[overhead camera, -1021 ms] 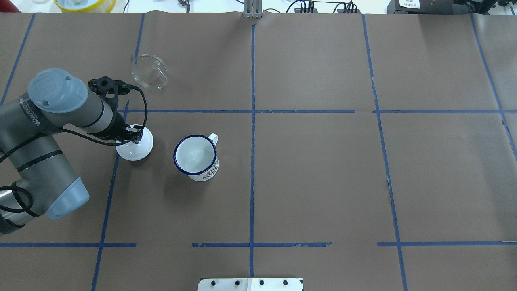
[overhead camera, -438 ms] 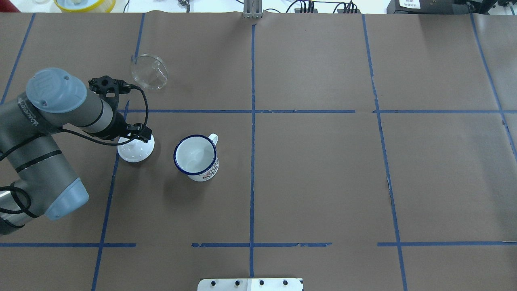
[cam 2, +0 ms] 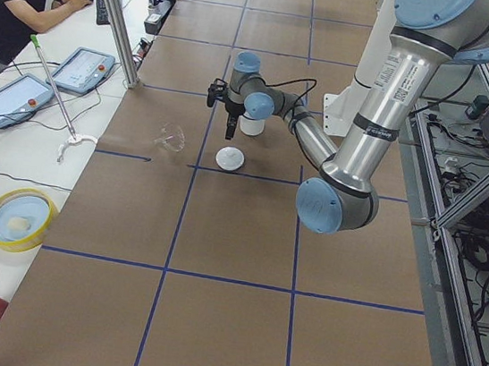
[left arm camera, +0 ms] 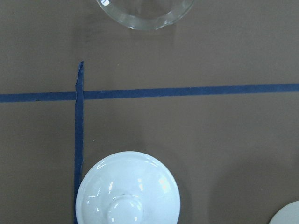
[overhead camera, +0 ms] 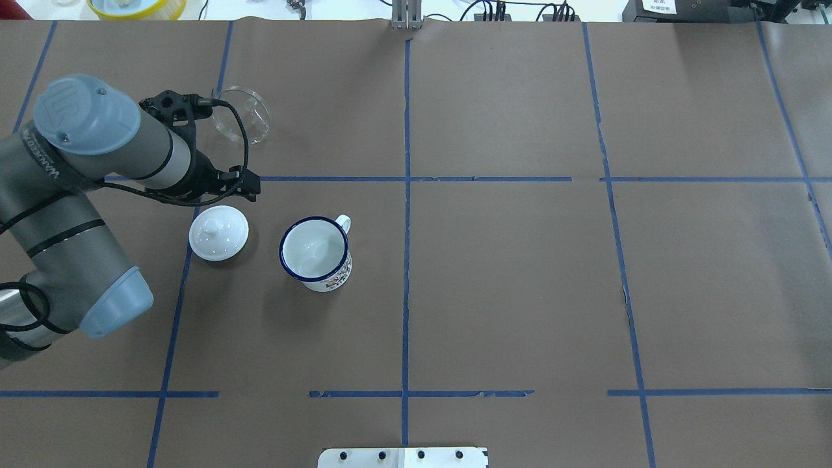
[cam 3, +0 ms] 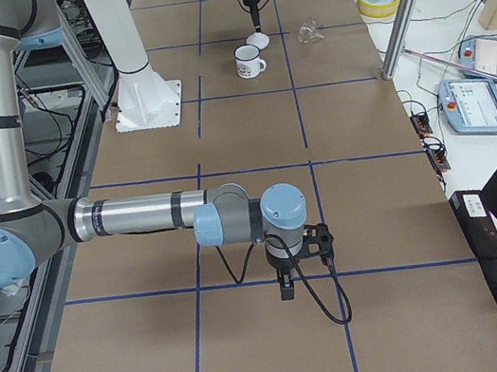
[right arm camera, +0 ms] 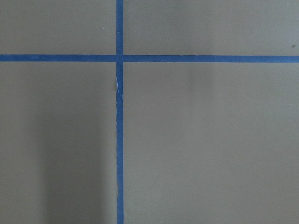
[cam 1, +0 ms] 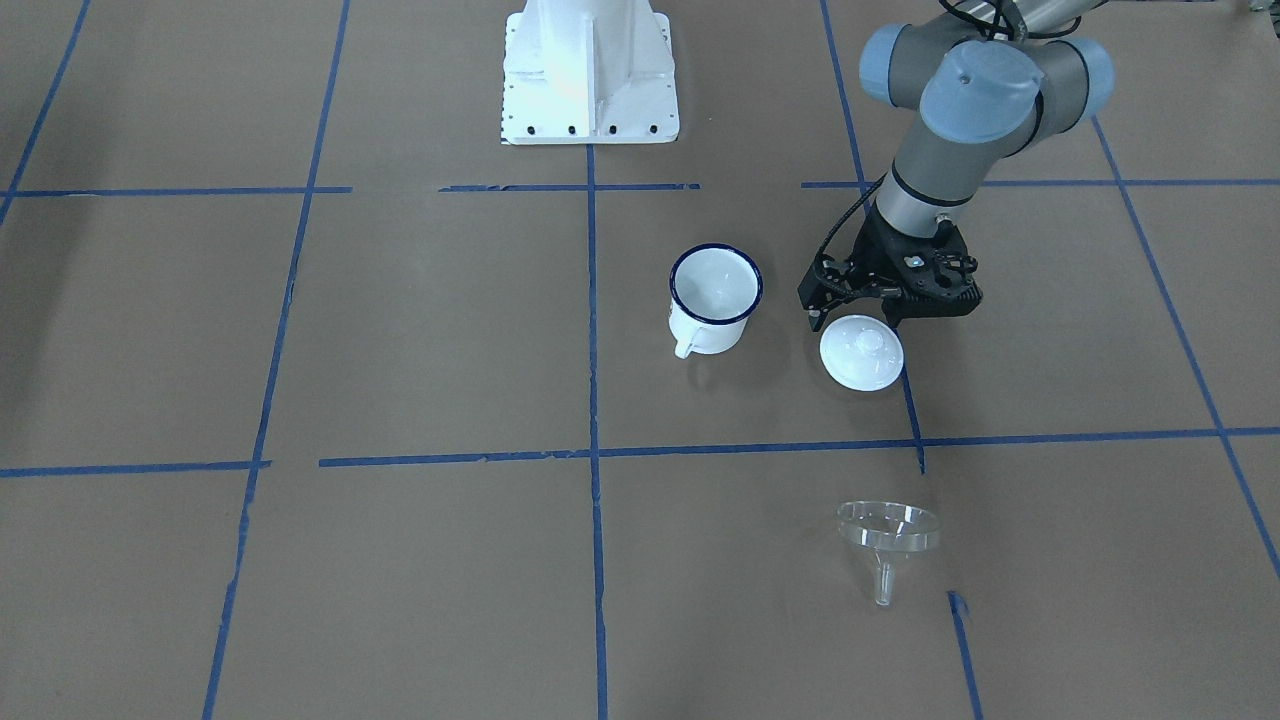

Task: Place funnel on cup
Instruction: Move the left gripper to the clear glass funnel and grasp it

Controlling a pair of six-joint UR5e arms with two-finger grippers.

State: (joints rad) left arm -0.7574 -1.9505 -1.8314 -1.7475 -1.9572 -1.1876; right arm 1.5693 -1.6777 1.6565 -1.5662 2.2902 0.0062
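**Step in hand: approach to the funnel.** The left hand hangs between the white knobbed lid and the clear funnel, holding nothing; it is fully open. The funnel lies tipped on the tabletop at the upper left of the overhead view, apart from the enamel mug. The next move probably calls for reaching the funnel's rim.

Your overhead looks forward-down from behind the base | front-facing opposes it, steep; both share the cup | side cameras sight along the table | wrist cameras close, straight down; left shares the lid with overhead.
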